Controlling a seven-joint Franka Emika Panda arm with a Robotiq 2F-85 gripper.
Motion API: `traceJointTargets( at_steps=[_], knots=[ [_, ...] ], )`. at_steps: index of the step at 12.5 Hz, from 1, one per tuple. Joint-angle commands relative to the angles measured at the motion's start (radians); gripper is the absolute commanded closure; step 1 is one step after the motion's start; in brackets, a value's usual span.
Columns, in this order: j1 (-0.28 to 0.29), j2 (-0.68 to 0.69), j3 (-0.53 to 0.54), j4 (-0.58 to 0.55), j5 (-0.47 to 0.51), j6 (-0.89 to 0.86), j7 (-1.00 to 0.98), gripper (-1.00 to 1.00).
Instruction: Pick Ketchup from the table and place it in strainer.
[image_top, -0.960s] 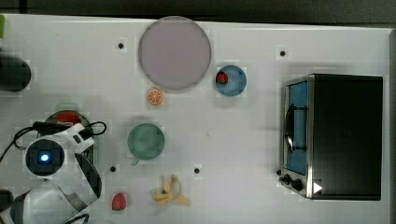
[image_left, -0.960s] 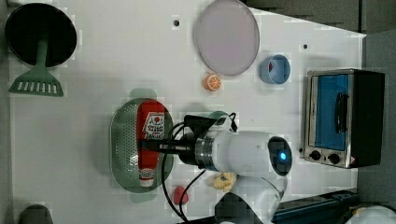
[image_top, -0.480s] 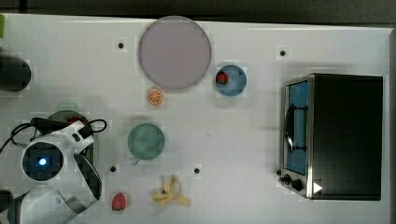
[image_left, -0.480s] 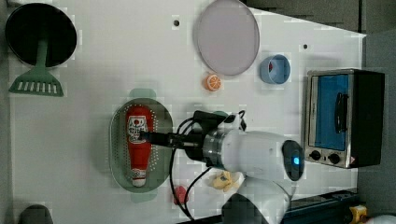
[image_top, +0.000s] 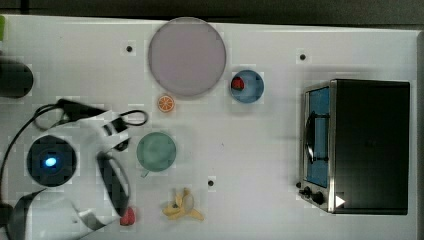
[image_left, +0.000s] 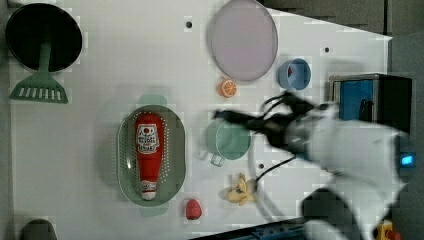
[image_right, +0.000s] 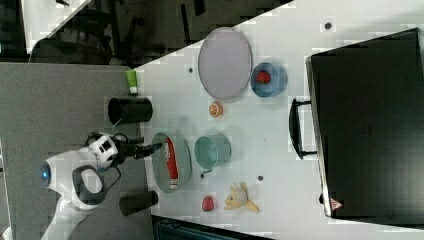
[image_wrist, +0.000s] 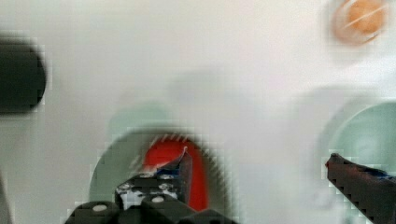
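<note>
Already delivered: the Ketchup lies on its side in the strainer, cap toward the left view's bottom, while the gripper hangs empty with fingers spread wide, up beside the green cup.
Slim, stiff and probably light, the smooth plastic bottle looks slippery and prone to rolling; any re-grip seems safest across its labelled midsection, not the tapering neck.
</note>
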Motion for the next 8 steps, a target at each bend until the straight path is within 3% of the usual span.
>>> traceJointTargets(
  at_steps=[1, 8],
  knots=[
    [-0.110, -0.119, -0.119, 0.062, 0.007, -0.163, 0.057, -1.00],
    [-0.119, -0.280, -0.385, 0.304, 0.059, -0.752, 0.046, -1.00]
  ],
)
